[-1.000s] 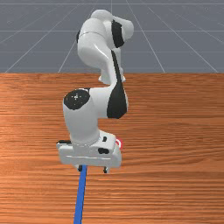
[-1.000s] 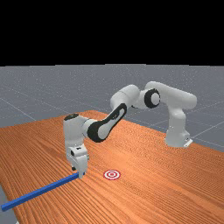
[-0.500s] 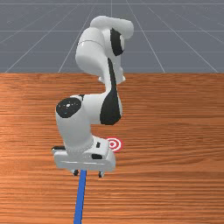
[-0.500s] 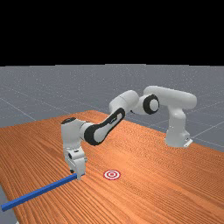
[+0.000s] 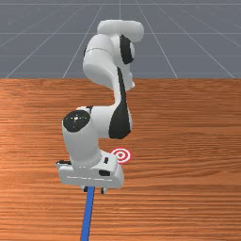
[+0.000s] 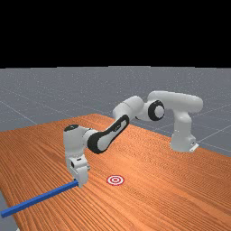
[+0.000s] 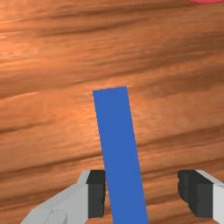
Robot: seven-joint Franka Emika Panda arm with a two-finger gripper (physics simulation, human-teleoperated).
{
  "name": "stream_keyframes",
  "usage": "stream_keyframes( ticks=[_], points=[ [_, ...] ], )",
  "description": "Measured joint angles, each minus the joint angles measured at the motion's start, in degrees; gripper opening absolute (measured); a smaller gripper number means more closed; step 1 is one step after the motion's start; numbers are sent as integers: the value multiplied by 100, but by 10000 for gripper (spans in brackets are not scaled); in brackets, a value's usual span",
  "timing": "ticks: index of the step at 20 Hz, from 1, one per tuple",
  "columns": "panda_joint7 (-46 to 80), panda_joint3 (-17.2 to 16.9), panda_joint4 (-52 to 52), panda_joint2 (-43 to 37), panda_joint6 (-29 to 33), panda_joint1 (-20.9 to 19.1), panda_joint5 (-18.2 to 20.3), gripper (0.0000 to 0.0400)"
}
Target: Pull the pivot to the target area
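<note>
- Front view: the claw (image 5: pixel 94 190) stands at one end of the blue pivot bar (image 5: pixel 86 217), which runs from it toward the bottom edge.
- Wrist view: the claw is released, fingers (image 7: pixel 96 193) spread either side of the bar; one looks almost against it, though contact is hard to judge.
- Far view: the target (image 6: pixel 115 180) lies to the right of the claw in the picture, apart.
</note>
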Motion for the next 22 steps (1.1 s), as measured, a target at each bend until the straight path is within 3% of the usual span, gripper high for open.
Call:
stream_keyframes(
  ticks=[1,2,4,7,10,15,16,17,18,20,22],
  points=[
    [-93,123,-574,-243,476,-136,80,148],
    [-93,123,-593,-249,497,-138,79,110],
    [-223,102,251,152,-69,-21,80,97],
    [-102,117,-421,-197,328,-113,72,99],
    [218,80,-520,-341,200,-109,110,98],
    [446,86,-2596,-1419,1180,-388,130,98],
    [553,-199,-3122,-1722,1423,-232,-256,97],
    [721,-321,-3642,-2001,1667,-192,-388,98],
    [-563,260,-3884,-2075,1639,-671,-171,100],
    [-1820,489,-4552,-2391,1797,-932,-512,112],
    [-2470,585,-4552,-2374,1738,-926,-704,119]
  ],
)
